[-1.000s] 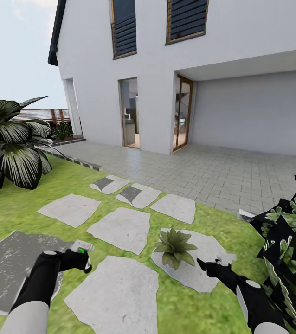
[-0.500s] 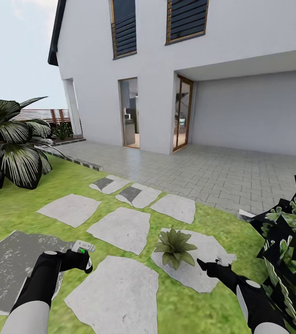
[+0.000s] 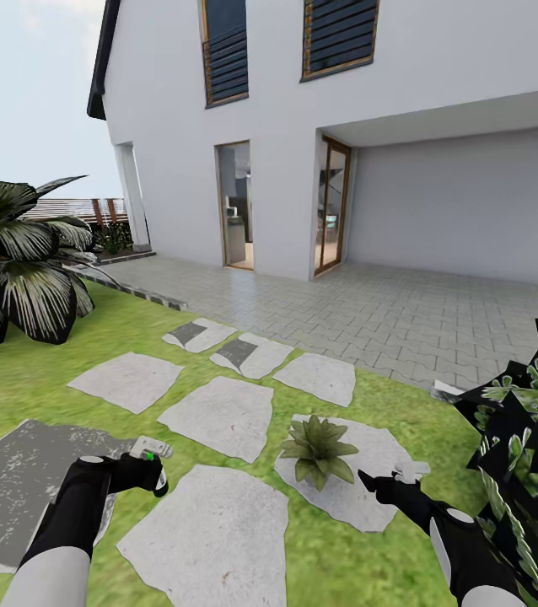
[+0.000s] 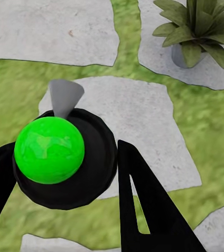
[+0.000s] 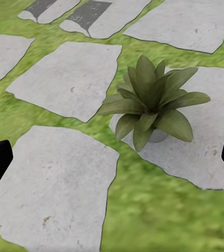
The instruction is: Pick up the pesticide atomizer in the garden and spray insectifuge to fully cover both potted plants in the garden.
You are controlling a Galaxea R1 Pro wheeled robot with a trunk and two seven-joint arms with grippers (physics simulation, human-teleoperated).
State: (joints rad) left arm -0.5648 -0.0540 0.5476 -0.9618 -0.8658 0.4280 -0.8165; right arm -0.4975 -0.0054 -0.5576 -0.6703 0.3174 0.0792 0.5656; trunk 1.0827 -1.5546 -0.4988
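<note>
Gripping the pesticide atomizer (image 3: 150, 449), the left end effector (image 3: 147, 474) has its black fingers closed around the sprayer's body, out over the lawn (image 3: 41, 384) at the edge of a large stepping stone (image 3: 210, 531); the whitish nozzle head pokes up beyond the fingers, toward the house (image 3: 303, 126); in the left wrist view a bright green ball (image 4: 49, 149) sits on a round black cap (image 4: 91, 163), a grey cone tip sticks out past it, and one black finger (image 4: 143, 205) runs alongside; on to the other side now, the right end effector (image 3: 380, 483) hangs empty, fingers spread wide, their black tips at opposite edges of the right wrist view; between them lies one potted plant (image 5: 151, 102), a low rosette of dull-green pointed leaves resting on a pale stone slab (image 5: 206, 142), just ahead of that end effector; in the head view this potted plant (image 3: 318, 448) sits between the two arms, nearer the right; a big striped palm (image 3: 12, 261) stands far left, dark foliage (image 3: 530, 472) crowds the right edge, grey paving (image 3: 404, 312) fronts the house
</note>
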